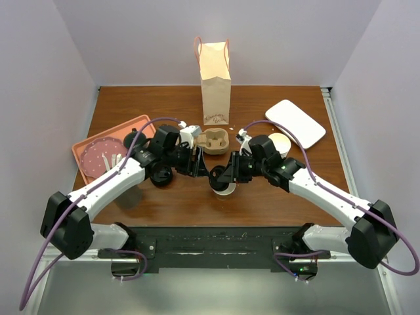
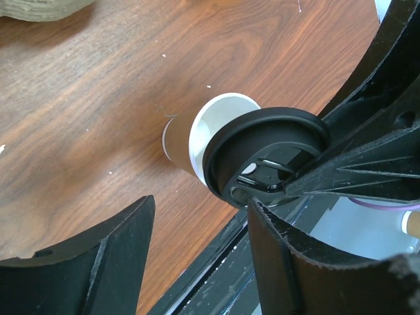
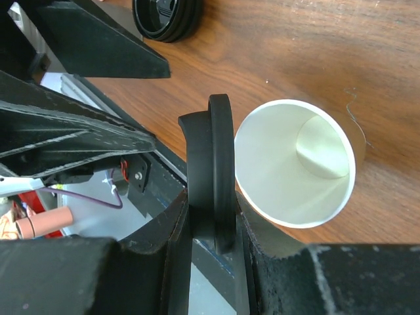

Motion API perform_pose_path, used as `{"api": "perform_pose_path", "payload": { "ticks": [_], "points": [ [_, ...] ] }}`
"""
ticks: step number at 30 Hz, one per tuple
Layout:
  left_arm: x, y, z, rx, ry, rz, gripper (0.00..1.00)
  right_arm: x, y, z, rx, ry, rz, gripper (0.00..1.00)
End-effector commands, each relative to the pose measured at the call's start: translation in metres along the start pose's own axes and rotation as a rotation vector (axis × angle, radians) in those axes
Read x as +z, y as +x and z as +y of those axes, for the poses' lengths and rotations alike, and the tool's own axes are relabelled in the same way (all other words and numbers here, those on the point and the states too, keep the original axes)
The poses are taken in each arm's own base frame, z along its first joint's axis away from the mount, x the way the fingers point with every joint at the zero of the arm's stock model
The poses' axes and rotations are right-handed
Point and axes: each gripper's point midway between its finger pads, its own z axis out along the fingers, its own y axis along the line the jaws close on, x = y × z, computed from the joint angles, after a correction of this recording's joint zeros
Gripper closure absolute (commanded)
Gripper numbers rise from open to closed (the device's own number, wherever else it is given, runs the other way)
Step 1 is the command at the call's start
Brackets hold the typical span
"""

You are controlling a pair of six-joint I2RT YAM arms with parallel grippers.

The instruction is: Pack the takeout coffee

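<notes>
While R jaws clamp black lid [image 3: 220,170] edge-on at mouth of cup [image 3: 295,164], L jaws spread, empty.

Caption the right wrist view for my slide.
Right gripper pinches a round black plastic sip lid edge-on beside an open, empty tan paper cup on the wooden table.

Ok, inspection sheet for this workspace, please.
Surface: wooden table, a few white specks.
Job's things: paper cup upright, lidless; black lid edge-on at its mouth, unseated.
Clutter: paper bag, cup carrier, pink tray, white tray, spare lids.
Grippers: right gripper jaws shut on black lid; left gripper jaws open, empty.
Cables: purple cables along both arms, no snag seen.
Surroundings: lilac walls; grey-white floor, red and pinkish things beyond table edge.
</notes>
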Motion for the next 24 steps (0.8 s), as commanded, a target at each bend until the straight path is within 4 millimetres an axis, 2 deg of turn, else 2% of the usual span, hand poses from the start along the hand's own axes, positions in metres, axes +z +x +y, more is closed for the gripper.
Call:
{"api": "perform_pose_path", "payload": {
  "ticks": [1,13,24],
  "points": [
    [0.007,-0.006,-0.01,0.004,0.042,-0.011,0.39,0.002,-0.004,0.009,0.004,-0.05,-0.008,0.8],
    [0.019,0.004,-0.012,-0.011,0.057,0.035,0.44,0.006,0.004,-0.005,0.033,-0.03,0.018,0.78],
    [0.026,0.014,-0.01,-0.015,0.054,0.073,0.47,0.011,0.009,-0.007,0.057,-0.048,0.038,0.76]
  ]
}}
